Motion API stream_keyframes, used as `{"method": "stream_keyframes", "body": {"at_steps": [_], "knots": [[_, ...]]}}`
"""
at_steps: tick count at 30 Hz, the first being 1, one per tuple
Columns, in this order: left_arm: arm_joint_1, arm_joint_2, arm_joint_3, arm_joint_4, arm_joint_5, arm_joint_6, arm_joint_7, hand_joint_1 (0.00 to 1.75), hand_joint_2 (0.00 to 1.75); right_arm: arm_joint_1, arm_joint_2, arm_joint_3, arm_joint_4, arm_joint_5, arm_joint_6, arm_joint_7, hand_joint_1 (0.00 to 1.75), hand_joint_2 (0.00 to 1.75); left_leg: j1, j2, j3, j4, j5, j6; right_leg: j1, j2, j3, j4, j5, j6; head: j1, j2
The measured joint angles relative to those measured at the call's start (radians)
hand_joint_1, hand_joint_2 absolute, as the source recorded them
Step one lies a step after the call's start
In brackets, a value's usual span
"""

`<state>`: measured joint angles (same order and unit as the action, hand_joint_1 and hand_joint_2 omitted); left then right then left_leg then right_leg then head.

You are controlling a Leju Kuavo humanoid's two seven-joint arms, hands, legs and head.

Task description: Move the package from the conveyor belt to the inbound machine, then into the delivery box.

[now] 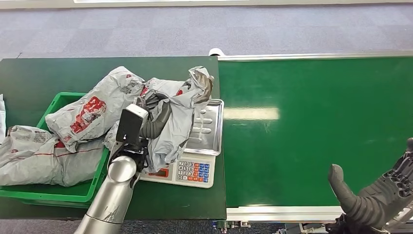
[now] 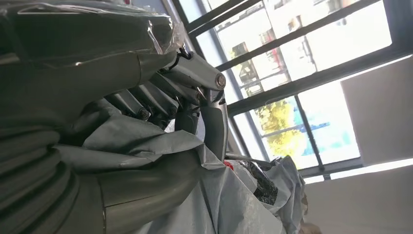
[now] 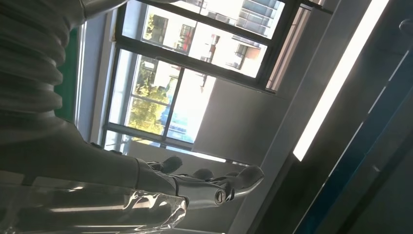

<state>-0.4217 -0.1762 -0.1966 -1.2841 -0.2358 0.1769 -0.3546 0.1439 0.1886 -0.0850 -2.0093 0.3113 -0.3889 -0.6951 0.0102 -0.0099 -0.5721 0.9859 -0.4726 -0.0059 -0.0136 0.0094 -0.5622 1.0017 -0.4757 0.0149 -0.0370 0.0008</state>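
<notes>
Left robot hand (image 1: 155, 113) grips grey plastic mail package (image 1: 178, 117), fingers (image 2: 146, 100) wrapped in its crumpled film. Package held over steel weighing tray (image 1: 210, 127) of electronic scale (image 1: 192, 171), at right edge of dark green tabletop (image 1: 29, 78). Green delivery box (image 1: 58, 192) near tabletop's left front corner, holding more grey parcels (image 1: 83, 114). Right robot hand (image 1: 384, 192) over front right corner of green conveyor belt (image 1: 311, 126), fingers spread, holding nothing.

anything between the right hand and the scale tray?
Head view: only bare green conveyor belt lies between the right hand and the scale tray. No package on it.
</notes>
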Motion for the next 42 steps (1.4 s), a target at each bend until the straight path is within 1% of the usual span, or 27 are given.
{"method": "stream_keyframes", "body": {"at_steps": [4, 6, 8, 13, 15, 17, 19, 21, 23, 30, 34, 37, 38, 39, 42], "knots": [[0.017, 0.011, 0.016, -0.081, -0.009, 0.048, -0.024, 1.75, 1.75, 0.013, 0.007, -0.014, -0.007, -0.011, 0.004, 0.000, 0.00, 1.75, 0.000, 0.000, 0.000, 0.000, 0.000, 0.000, 0.000, 0.000, 0.000, 0.000, 0.000, 0.000, 0.000, 0.000], [0.030, 0.017, 0.023, -0.126, -0.044, 0.094, -0.045, 1.75, 1.75, 0.019, 0.010, -0.019, -0.009, -0.012, 0.006, 0.000, 0.00, 1.75, 0.000, 0.000, 0.000, 0.000, 0.000, 0.000, 0.000, 0.000, 0.000, 0.000, 0.000, 0.000, 0.000, 0.000], [0.049, 0.022, 0.027, -0.189, -0.111, 0.169, -0.073, 1.75, 1.75, 0.026, 0.016, -0.026, -0.010, -0.012, 0.011, 0.000, 0.00, 1.75, 0.000, 0.000, 0.000, 0.000, 0.000, 0.000, 0.000, 0.000, 0.000, 0.000, 0.000, 0.000, 0.000, 0.000], [0.122, 0.031, 0.026, -0.410, -0.303, 0.412, -0.138, 1.75, 1.75, 0.036, 0.039, -0.049, -0.008, -0.012, 0.040, 0.000, 0.00, 1.75, 0.000, 0.000, 0.000, 0.000, -0.001, -0.001, 0.000, 0.000, 0.000, 0.000, -0.001, 0.000, 0.000, 0.000], [0.157, 0.032, 0.027, -0.493, -0.350, 0.481, -0.173, 1.75, 1.75, 0.037, 0.047, -0.056, -0.006, -0.011, 0.048, 0.000, 0.00, 1.75, 0.000, 0.000, 0.000, 0.000, -0.001, -0.001, 0.000, 0.000, 0.000, 0.000, -0.002, 0.000, 0.000, 0.000], [0.196, 0.025, 0.034, -0.567, -0.367, 0.508, -0.241, 1.75, 1.75, 0.039, 0.053, -0.062, -0.001, -0.012, 0.051, 0.000, 0.00, 1.75, 0.000, 0.000, 0.000, 0.000, -0.001, -0.001, 0.000, 0.000, 0.000, 0.000, -0.002, 0.000, 0.000, 0.000], [0.229, 0.010, 0.047, -0.629, -0.366, 0.514, -0.306, 1.75, 1.75, 0.041, 0.056, -0.065, 0.005, -0.015, 0.052, 0.000, 0.00, 1.75, 0.000, 0.000, 0.000, 0.000, -0.001, -0.001, 0.000, 0.000, 0.000, 0.000, -0.002, 0.000, 0.000, 0.000], [0.251, -0.003, 0.062, -0.685, -0.364, 0.514, -0.333, 1.75, 1.75, 0.043, 0.057, -0.067, 0.011, -0.019, 0.052, 0.000, 0.00, 1.75, 0.000, 0.000, 0.000, 0.000, -0.001, -0.001, 0.000, 0.000, 0.000, 0.000, -0.002, 0.000, 0.000, 0.000], [0.264, -0.013, 0.075, -0.730, -0.364, 0.514, -0.339, 1.75, 1.75, 0.043, 0.057, -0.068, 0.016, -0.022, 0.052, 0.000, 0.00, 1.75, 0.000, 0.000, 0.000, 0.000, -0.001, -0.001, 0.000, 0.000, 0.000, 0.000, -0.002, 0.000, 0.000, 0.000], [0.283, -0.035, 0.100, -0.811, -0.374, 0.514, -0.342, 1.75, 1.75, 0.045, 0.057, -0.071, 0.030, -0.024, 0.052, 0.001, 0.00, 1.75, 0.000, 0.000, 0.001, 0.000, -0.001, -0.001, 0.000, 0.000, 0.001, 0.000, -0.001, 0.000, 0.000, 0.000], [0.282, -0.059, 0.134, -0.878, -0.408, 0.514, -0.342, 1.74, 1.75, 0.048, 0.057, -0.071, 0.037, -0.026, 0.052, 0.006, 0.00, 1.75, 0.000, 0.000, 0.001, 0.000, -0.001, -0.001, 0.000, 0.000, 0.001, 0.000, -0.002, 0.000, 0.000, 0.000], [0.281, -0.078, 0.162, -0.888, -0.439, 0.514, -0.339, 1.74, 1.75, 0.049, 0.058, -0.071, 0.040, -0.026, 0.052, 0.007, 0.00, 1.75, 0.000, 0.000, 0.001, 0.000, -0.001, -0.001, 0.000, 0.000, 0.001, 0.000, -0.002, 0.000, 0.000, 0.000], [0.278, -0.085, 0.174, -0.876, -0.460, 0.514, -0.322, 1.74, 1.75, 0.049, 0.059, -0.071, 0.040, -0.025, 0.054, 0.009, 0.00, 1.75, 0.000, 0.000, 0.001, 0.000, -0.001, -0.001, 0.000, 0.000, 0.001, 0.000, -0.002, 0.000, 0.000, 0.000], [0.270, -0.089, 0.188, -0.854, -0.493, 0.514, -0.283, 1.75, 1.75, 0.049, 0.059, -0.071, 0.040, -0.023, 0.058, 0.012, 0.00, 1.75, 0.000, 0.000, 0.001, 0.000, -0.001, -0.001, 0.000, 0.000, 0.001, 0.000, -0.002, 0.000, 0.000, 0.000], [0.204, -0.080, 0.254, -0.720, -0.612, 0.514, -0.078, 1.75, 1.75, 0.047, 0.061, -0.067, 0.045, -0.015, 0.077, 0.025, 0.00, 1.75, 0.000, -0.001, 0.002, 0.000, 0.000, -0.001, 0.000, -0.001, 0.002, 0.000, -0.001, -0.001, 0.000, 0.000]]}}
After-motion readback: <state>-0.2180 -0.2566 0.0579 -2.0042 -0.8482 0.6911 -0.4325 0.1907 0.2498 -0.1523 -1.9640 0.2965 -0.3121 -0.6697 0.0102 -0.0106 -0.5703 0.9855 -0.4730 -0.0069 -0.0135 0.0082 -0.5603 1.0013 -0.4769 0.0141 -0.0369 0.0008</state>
